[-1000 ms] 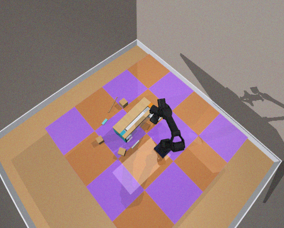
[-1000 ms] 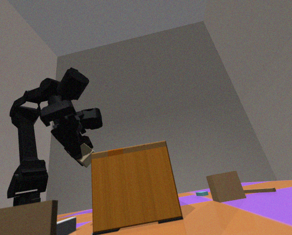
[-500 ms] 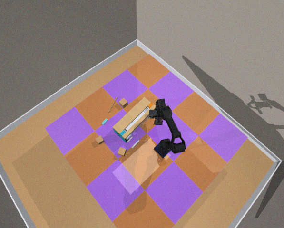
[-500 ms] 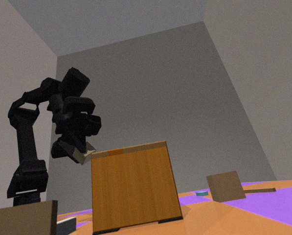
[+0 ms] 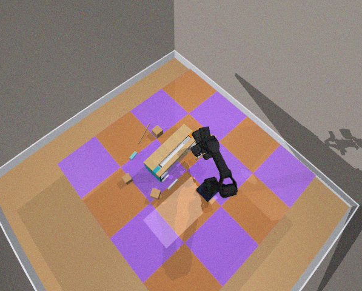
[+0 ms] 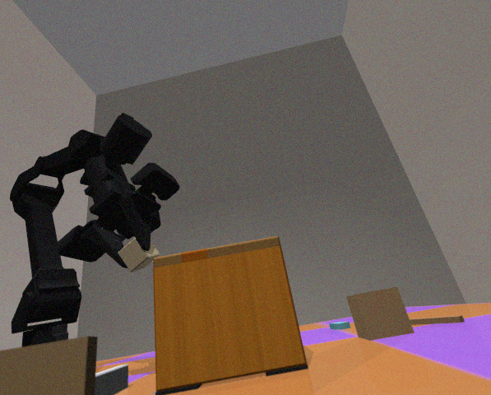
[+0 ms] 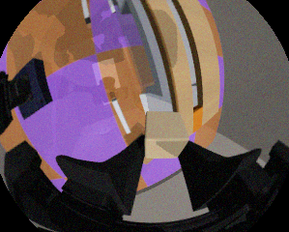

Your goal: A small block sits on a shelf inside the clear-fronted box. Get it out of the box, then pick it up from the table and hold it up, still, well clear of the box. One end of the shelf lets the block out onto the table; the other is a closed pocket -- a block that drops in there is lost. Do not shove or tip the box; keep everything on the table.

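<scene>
My gripper (image 5: 199,154) (image 7: 159,139) is shut on a pale beige block (image 6: 134,255) (image 7: 166,130), which sticks out past the fingertips. The block is off the table, tilted, at about the height of the box top in the exterior view. In the top view the black fingers mostly hide it. The box (image 5: 167,146) (image 6: 224,314) (image 7: 180,79) stands upright, with an orange mark (image 5: 190,134) (image 7: 197,118) near one end and teal at the other. The gripper is close beside the front near the orange end; the exact gap cannot be told.
Tan cubes (image 5: 157,130) (image 5: 127,178) (image 5: 155,193) stand around the box. A teal piece (image 5: 133,155) (image 6: 340,325) and a thin stick (image 5: 144,133) (image 6: 438,319) lie behind it. A white bar (image 5: 172,183) (image 7: 121,116) lies in front. The arm's base (image 5: 207,189) is farther forward.
</scene>
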Tool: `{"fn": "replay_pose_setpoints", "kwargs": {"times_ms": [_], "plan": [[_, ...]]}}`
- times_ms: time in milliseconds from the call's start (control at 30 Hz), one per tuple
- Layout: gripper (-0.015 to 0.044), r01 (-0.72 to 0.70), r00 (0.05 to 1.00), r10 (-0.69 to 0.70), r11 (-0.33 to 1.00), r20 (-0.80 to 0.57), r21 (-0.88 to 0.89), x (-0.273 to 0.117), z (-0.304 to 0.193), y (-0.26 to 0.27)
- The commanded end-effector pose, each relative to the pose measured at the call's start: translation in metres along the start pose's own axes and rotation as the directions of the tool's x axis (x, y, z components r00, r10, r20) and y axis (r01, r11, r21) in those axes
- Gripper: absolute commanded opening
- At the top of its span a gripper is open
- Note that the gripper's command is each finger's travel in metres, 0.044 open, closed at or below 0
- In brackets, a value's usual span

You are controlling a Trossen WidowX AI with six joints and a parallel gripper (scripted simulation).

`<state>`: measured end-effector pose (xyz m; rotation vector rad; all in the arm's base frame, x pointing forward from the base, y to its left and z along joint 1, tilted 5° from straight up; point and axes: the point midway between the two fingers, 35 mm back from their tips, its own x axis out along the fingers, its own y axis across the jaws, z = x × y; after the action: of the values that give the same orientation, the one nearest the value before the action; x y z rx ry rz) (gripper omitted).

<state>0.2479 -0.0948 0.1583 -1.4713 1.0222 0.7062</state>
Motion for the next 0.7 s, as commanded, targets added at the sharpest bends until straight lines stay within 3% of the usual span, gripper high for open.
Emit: {"fn": "replay_pose_setpoints", "kwargs": {"times_ms": [0,333,667], "plan": [[0.0000,0.009,1.000,-0.011,0.991,-0.013,-0.135,-0.005,0.000,-0.001],[0.0000,0.004,0.999,-0.019,0.877,-0.028,-0.480,-0.012,0.001,-0.001],[0.0000,-0.015,0.999,-0.029,0.649,-0.044,-0.761,-0.019,0.002,-0.001]]}}
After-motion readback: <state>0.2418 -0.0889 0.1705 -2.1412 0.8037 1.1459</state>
